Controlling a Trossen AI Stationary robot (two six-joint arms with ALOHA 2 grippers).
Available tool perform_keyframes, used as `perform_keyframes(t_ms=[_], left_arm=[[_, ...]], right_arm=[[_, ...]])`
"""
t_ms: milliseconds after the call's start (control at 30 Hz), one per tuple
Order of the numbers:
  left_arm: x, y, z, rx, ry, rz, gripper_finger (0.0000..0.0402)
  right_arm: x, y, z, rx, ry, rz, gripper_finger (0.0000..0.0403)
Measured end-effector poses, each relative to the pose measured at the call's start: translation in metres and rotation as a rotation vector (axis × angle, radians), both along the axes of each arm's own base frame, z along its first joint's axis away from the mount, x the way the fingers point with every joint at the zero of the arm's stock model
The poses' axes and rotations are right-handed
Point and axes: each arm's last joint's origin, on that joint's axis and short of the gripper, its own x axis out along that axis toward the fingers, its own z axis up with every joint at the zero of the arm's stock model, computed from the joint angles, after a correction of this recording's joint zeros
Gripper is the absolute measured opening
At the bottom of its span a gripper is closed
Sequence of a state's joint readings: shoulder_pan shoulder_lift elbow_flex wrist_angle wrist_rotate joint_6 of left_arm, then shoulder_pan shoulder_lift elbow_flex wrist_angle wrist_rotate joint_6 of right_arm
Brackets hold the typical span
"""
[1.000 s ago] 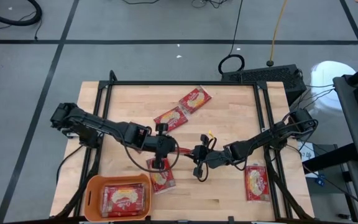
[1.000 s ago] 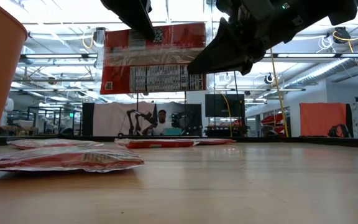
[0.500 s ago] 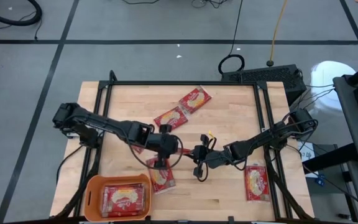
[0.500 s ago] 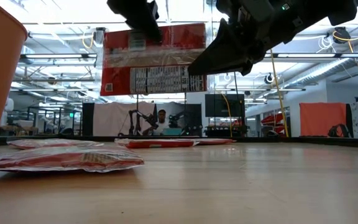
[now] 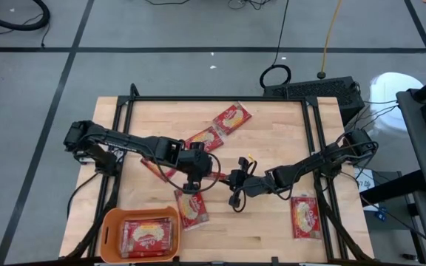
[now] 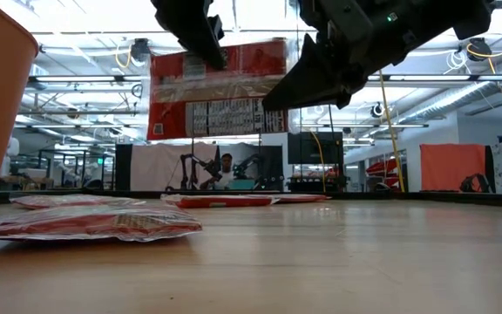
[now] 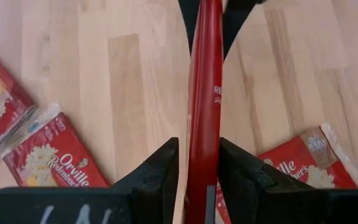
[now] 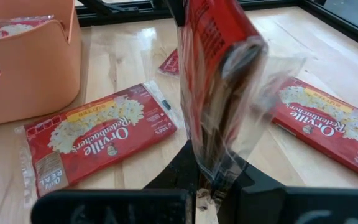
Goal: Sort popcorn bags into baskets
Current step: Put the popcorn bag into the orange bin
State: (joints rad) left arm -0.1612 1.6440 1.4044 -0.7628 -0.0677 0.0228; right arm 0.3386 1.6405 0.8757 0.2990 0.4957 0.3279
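Since a second ago the left gripper (image 5: 195,171) has slid rightward along the raised popcorn bag (image 6: 218,90), which now hangs slightly tilted above the table (image 5: 272,137). Both claws pinch this one packet in mid-air: the left fingers (image 7: 156,177) clamp its red edge, narrowly parted by its thickness; the right gripper (image 5: 237,184) is pressed together on the clear seam. Another packet (image 5: 191,210) lies flat beside the orange basket (image 5: 113,219), which holds more, and others lie scattered on the wood
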Motion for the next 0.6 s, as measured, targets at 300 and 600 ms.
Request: perform_keyframes(t_ms=[300, 600], left_arm=[[0.0, -0.0003, 0.0, 0.015, -0.002, -0.023, 0.0108], [0.0001, -0.0008, 0.0001, 0.014, -0.003, -0.036, 0.0049]], right_arm=[[-0.0011, -0.0002, -0.0018, -0.006, 0.022, 0.003, 0.0013], [-0.0011, -0.0002, -0.0018, -0.013, 0.023, 0.005, 0.0013]])
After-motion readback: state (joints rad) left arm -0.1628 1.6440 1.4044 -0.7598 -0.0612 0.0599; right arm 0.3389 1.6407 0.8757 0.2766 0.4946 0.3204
